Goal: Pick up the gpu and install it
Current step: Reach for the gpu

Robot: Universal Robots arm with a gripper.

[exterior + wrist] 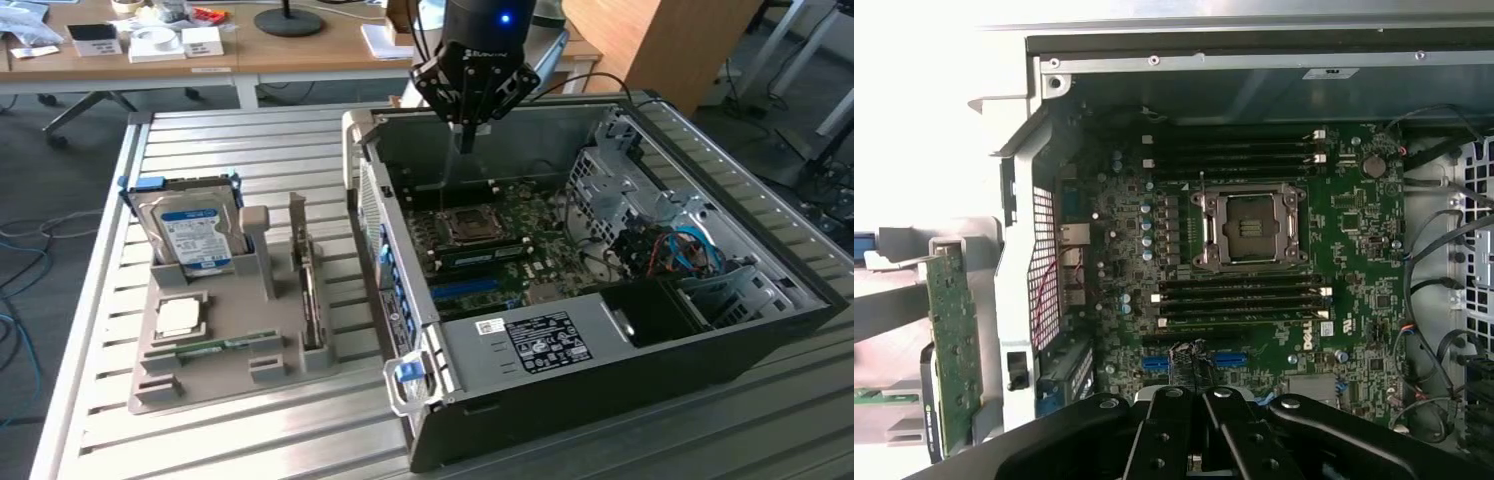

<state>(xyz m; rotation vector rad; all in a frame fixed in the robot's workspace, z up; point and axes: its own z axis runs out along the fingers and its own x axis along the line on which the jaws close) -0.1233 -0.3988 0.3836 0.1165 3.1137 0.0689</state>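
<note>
Position of the gpu (310, 290): it stands on its long edge in a slot of the grey holder (220, 385), thin side up. Its long axis runs alongside the side wall of the computer case (694, 340), from far to near in the exterior view. In my wrist view one green face of the card shows, just beside the case's outer wall. The far end carries the bracket.

By count I see one gpu, one blue-labelled hard drive (194, 235) standing upright at the holder's far end, one square processor chip (180, 316) lying flat, and one narrow memory stick (220, 346) lying near it. There is one case, lying open on the slatted metal table (240, 440). Inside it is one motherboard (1354, 230) with one empty processor socket (1249, 228) and a bank of memory slots on each side of that socket.

My arm points straight down over the far part of the open case. My gripper (465, 140) hangs above the motherboard, well apart from the gpu. Its fingers are pressed together to a point and grasp nothing.
</note>
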